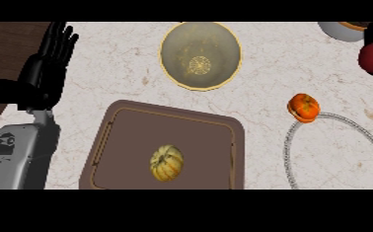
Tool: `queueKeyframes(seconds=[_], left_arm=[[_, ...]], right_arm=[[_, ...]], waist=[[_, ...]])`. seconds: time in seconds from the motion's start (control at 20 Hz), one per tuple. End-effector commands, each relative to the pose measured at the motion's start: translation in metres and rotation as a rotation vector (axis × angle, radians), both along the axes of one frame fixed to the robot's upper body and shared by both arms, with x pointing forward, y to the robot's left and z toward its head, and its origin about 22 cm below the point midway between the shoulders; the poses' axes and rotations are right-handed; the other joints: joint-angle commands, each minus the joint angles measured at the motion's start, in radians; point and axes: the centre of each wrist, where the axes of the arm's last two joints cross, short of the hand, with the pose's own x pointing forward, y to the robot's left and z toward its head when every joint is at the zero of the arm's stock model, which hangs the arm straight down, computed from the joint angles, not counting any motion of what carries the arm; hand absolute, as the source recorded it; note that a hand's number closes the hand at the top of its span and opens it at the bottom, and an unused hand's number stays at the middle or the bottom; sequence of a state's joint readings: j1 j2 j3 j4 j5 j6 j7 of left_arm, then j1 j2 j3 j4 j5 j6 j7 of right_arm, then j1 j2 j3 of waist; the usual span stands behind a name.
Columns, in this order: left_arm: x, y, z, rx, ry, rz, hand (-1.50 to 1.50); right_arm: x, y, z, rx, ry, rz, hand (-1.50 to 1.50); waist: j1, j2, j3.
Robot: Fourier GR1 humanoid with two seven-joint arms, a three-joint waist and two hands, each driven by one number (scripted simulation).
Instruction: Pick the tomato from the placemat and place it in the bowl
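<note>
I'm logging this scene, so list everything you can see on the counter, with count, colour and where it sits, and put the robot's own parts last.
Placemat: one, brown, lower centre of the counter.
Tomato: one, yellowish with ribbed stripes, on the placemat, near its lower edge.
Bowl: one, olive-tan with a pale rim, top centre, nothing in it.
Orange fruit: one, orange-red, right side, touching the ring's upper left rim.
Ring: one, silver-grey, lower right, partly cut off.
Grey dish: one, top right corner, mostly cut off.
Dark red object: one, right edge, mostly cut off.
Left hand: one, black, open, fingers up, at the left edge.
Right hand: not in view.
</note>
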State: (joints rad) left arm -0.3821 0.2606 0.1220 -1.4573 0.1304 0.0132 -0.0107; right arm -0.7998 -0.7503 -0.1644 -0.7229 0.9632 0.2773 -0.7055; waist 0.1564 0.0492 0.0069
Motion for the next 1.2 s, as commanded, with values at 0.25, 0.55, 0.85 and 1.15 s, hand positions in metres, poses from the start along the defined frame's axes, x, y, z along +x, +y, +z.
queueKeyframes(seconds=[0.25, 0.55, 0.85, 1.15], left_arm=[[-0.007, 0.013, -0.009, 0.011, 0.021, 0.041, 0.00], [-0.009, 0.024, -0.013, -0.008, 0.031, 0.066, 0.00], [-0.009, 0.032, 0.002, 0.009, 0.036, 0.102, 0.00], [-0.013, 0.030, -0.012, 0.000, 0.018, 0.098, 0.00]], right_arm=[[0.029, 0.011, 0.053, 0.276, -0.128, 0.254, 1.50], [0.059, 0.063, 0.084, 0.464, -0.022, 0.394, 1.50], [0.081, 0.122, 0.088, 0.491, 0.080, 0.451, 1.50], [0.093, 0.186, 0.105, 0.397, 0.148, 0.481, 1.50]], waist=[[-0.039, -0.015, -0.003], [-0.060, -0.024, -0.007], [-0.093, -0.036, -0.007], [-0.085, -0.029, -0.008]])
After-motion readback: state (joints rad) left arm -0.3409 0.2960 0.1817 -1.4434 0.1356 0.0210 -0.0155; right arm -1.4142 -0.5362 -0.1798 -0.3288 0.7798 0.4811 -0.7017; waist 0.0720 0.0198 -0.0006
